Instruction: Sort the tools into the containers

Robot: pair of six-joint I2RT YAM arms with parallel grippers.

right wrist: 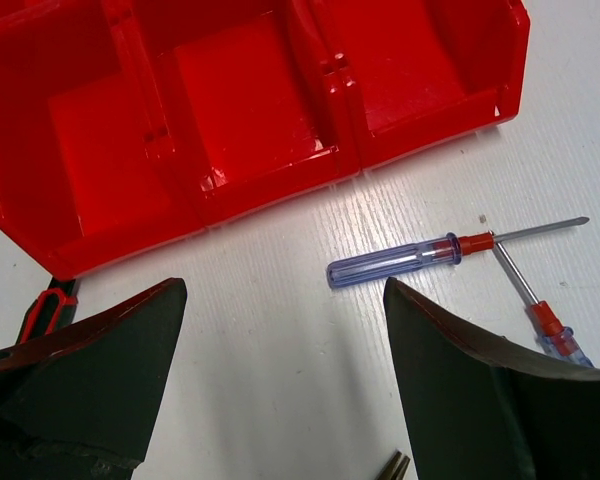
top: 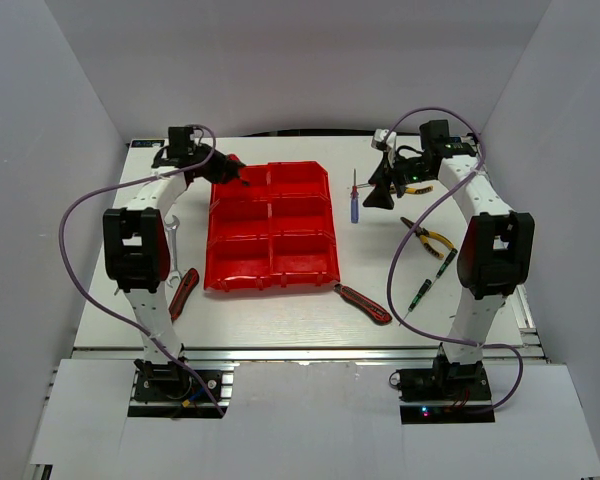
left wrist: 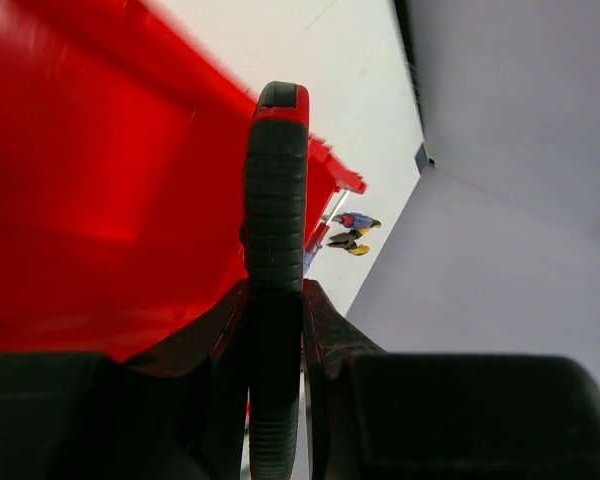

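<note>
Overhead, bins: I see the glossy red plastic six-compartment bin block (top: 270,225) sitting mid-table.
Overhead, arms: the left gripper (top: 233,172) hangs at the block's far-left corner. The right gripper (top: 383,190) hangs over the table to the right of the block.
Overhead, loose tools: a blue clear-handled screwdriver (top: 355,207) lies just right of the block. The yellow-handled pliers (top: 428,238) and a green-black slim screwdriver (top: 432,278) are further right. A red-black-handled utility knife lies off the near-right corner. A second red-black-handled tool (top: 183,293) and a silver wrench (top: 176,247) lie left of the block, partly behind the left arm.
Left wrist, hand: the jaws are clamped tight on a black-and-red ribbed handle (left wrist: 276,200), held above the red bin wall. It is probably a utility knife, but from here I cannot tell for sure.
Right wrist, hand: the fingers (right wrist: 90,370) are spread wide with nothing between them, only bare table.
Right wrist, tools: the blue screwdriver lies just beside the block's edge, and its shaft crosses that of a red-collared screwdriver (right wrist: 550,325).
</note>
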